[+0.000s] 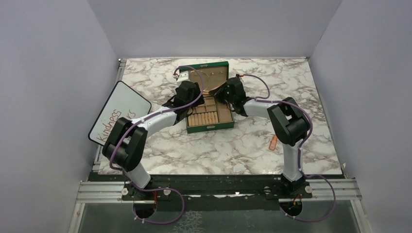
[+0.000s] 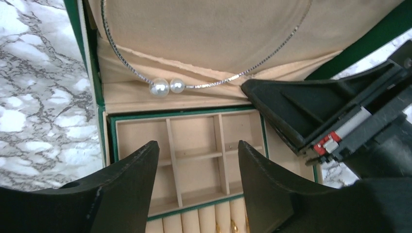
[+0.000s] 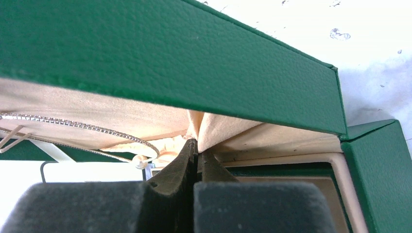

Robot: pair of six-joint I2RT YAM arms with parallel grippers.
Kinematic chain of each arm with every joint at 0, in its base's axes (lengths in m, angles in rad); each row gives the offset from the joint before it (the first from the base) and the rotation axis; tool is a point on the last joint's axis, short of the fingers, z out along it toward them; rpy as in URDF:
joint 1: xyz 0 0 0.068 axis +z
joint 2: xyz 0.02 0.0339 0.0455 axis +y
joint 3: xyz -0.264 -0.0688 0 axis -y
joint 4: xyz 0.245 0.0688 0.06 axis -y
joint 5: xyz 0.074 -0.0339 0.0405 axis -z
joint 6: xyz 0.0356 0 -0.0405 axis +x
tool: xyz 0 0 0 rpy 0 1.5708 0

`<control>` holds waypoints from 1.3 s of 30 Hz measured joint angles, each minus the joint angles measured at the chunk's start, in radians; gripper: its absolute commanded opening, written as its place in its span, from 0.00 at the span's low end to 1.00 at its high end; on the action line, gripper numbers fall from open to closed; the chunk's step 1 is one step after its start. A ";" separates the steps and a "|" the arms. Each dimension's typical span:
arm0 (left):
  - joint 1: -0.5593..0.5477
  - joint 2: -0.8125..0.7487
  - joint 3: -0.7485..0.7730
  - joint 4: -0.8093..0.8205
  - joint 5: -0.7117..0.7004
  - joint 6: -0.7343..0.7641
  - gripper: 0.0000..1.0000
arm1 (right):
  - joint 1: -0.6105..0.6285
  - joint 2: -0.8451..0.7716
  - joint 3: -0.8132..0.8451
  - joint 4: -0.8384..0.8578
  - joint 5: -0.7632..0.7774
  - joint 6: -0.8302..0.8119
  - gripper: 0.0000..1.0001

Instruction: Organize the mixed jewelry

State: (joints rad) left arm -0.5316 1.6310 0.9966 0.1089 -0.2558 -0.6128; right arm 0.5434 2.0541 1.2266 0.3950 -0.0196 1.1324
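An open green box [image 1: 210, 127] sits on the marble desk [image 1: 243, 145]. Your left hand [image 2: 197, 145] hovers over its beige compartments [image 2: 194, 165], fingers spread, with nothing between them. Your right hand [image 3: 197, 145] is pressed together at a puckered fold of the lid's lining [image 2: 209, 34]; whether the chain is caught there cannot be told. The thin necklace [image 2: 125, 62], with two pearls [image 2: 167, 86], lies looped on that lining. Tiny gold rings [image 2: 232, 226] sit in the ring rolls below the compartments.
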 measured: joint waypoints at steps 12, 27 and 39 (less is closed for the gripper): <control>0.006 0.092 0.020 0.108 -0.109 0.014 0.62 | -0.002 0.000 -0.035 0.073 -0.013 -0.016 0.01; 0.041 0.175 0.086 0.171 -0.099 0.061 0.48 | -0.002 0.000 -0.037 0.079 -0.016 -0.016 0.01; 0.041 0.175 0.092 0.164 -0.069 0.008 0.45 | -0.003 0.001 -0.037 0.079 -0.018 -0.015 0.01</control>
State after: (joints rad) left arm -0.4908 1.8061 1.0882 0.2733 -0.3252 -0.6044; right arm 0.5407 2.0548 1.1900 0.4744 -0.0380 1.1172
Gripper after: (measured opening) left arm 0.454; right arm 0.015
